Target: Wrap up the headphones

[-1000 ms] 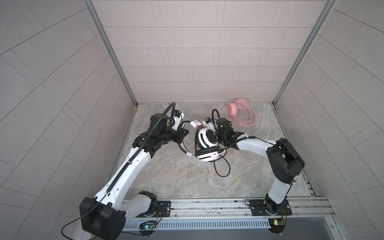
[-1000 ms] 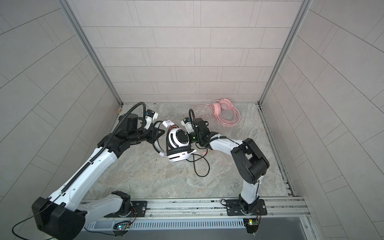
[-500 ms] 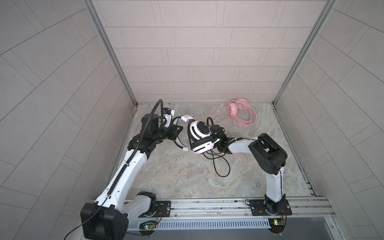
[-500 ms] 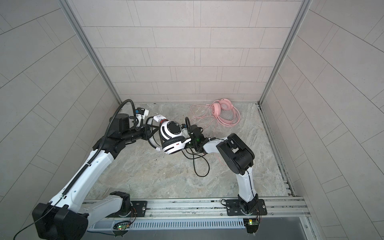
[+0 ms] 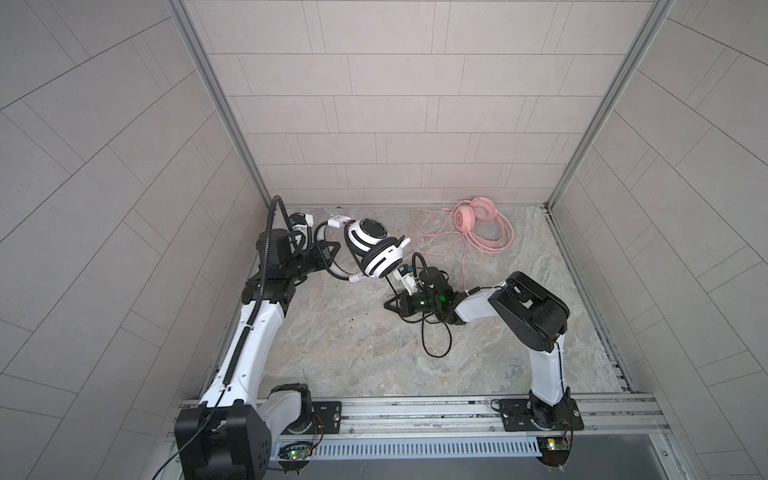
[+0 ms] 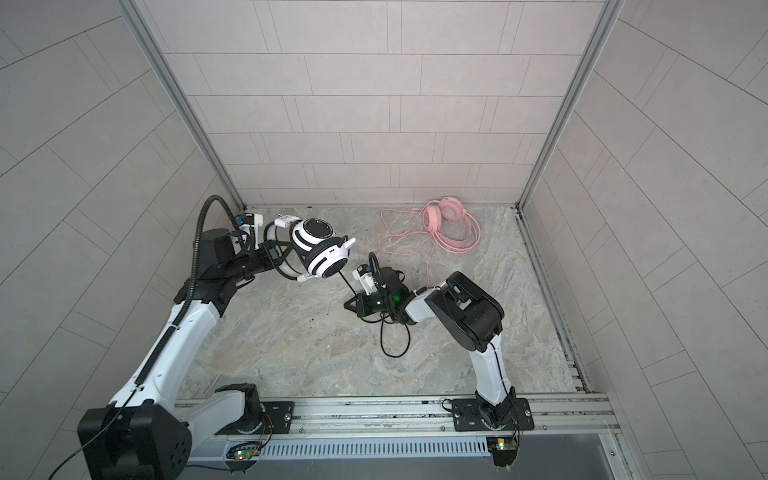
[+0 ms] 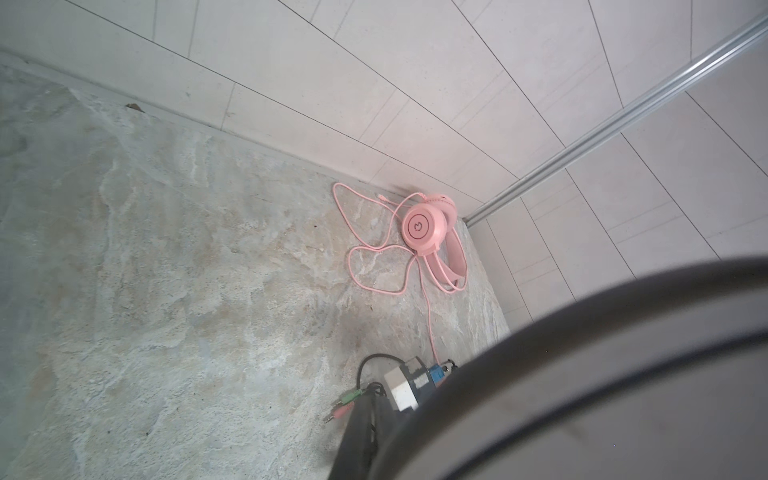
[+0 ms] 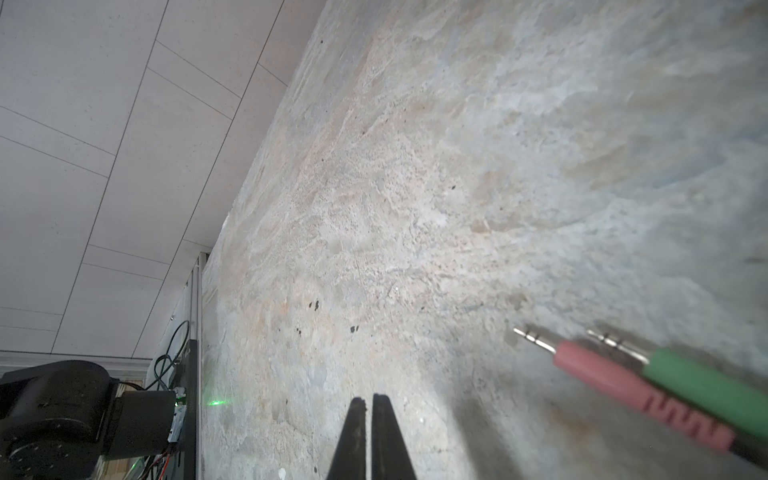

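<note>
Left pincer (image 5: pixel 328 253) pinching the band of the white-and-black headset (image 5: pixel 372 247), lifted off the bench (image 5: pixel 332 340), small white tag (image 5: pixel 337 220) on it unreadable, right pincer (image 8: pixel 370 409) pressed together below it on its black cable, pink and green plugs (image 8: pixel 648 382) just beside, pink headset (image 5: pixel 482 224) well beyond, logo on earcup (image 7: pixel 417 226).

White-and-black striped headset (image 6: pixel 316 249): held aloft by left gripper (image 6: pixel 279 254), clamped on its headband. Black cable (image 6: pixel 392 338): trailed to right gripper (image 6: pixel 348 305), low over stone floor (image 6: pixel 291 349), then looped. Pink headset (image 6: pixel 446 224): lay by back wall, pink cable (image 6: pixel 399 243) loose.
</note>
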Motion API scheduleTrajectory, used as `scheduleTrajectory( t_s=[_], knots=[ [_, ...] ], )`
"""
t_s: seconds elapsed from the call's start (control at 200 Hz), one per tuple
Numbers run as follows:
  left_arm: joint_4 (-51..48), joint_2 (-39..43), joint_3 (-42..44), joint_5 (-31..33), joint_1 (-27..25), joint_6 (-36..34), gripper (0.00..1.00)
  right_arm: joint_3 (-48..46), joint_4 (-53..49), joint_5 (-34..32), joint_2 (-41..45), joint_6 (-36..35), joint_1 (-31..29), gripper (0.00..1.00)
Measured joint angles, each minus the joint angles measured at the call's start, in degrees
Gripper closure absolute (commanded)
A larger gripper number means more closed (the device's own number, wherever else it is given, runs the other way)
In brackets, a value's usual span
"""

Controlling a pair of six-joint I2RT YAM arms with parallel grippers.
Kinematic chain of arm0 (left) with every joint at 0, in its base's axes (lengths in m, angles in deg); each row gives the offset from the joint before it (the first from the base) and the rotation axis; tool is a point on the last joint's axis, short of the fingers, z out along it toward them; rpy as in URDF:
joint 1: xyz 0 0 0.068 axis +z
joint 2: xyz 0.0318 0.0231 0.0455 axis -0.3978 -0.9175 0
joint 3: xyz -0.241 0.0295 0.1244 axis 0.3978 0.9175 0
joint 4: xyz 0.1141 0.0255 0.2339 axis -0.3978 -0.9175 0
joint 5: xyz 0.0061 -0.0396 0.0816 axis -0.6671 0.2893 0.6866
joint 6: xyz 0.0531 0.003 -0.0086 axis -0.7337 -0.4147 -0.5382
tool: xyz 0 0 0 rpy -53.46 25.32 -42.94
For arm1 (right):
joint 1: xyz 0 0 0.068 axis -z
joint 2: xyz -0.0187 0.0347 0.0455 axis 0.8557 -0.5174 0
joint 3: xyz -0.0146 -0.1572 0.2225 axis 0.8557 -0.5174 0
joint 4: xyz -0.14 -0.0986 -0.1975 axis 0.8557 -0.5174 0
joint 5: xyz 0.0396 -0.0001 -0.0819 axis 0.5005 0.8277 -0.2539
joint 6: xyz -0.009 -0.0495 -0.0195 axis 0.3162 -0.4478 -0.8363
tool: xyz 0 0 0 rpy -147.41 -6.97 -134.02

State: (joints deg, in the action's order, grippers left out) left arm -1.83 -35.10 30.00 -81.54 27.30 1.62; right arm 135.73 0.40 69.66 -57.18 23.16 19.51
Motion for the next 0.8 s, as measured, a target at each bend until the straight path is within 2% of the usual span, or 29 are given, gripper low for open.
scheduleTrajectory(
  t_s=[0.185, 0.38, 0.475, 0.575, 0.696, 0.801],
  knots=[
    [-5.7, 0.0, 0.0, 7.7, 1.1, -0.5, 1.00, -4.4, -0.5, -0.4, 2.9, 0.0, -0.2, 0.96],
    [-8.2, 0.0, 0.0, 15.3, 2.1, 0.6, 1.00, -7.9, -5.4, -2.8, 11.0, -0.6, -3.1, 0.96],
    [-9.0, 0.0, -0.2, 19.1, 2.1, 1.4, 1.00, -8.1, -11.1, -5.3, 16.3, -2.5, -6.0, 0.96],
    [-11.9, 0.1, -0.8, 25.8, 2.2, 2.0, 1.00, -7.0, -18.8, -9.2, 21.7, -5.7, -9.9, 0.96],
    [-15.6, 0.9, -0.8, 34.8, 2.2, 2.6, 1.00, -3.0, -28.1, -14.8, 27.1, -9.9, -15.3, 0.96],
    [-18.3, 1.4, -0.8, 40.0, 2.2, 2.8, 1.00, 0.9, -34.9, -19.7, 30.9, -13.5, -18.6, 0.96]
  ],
)
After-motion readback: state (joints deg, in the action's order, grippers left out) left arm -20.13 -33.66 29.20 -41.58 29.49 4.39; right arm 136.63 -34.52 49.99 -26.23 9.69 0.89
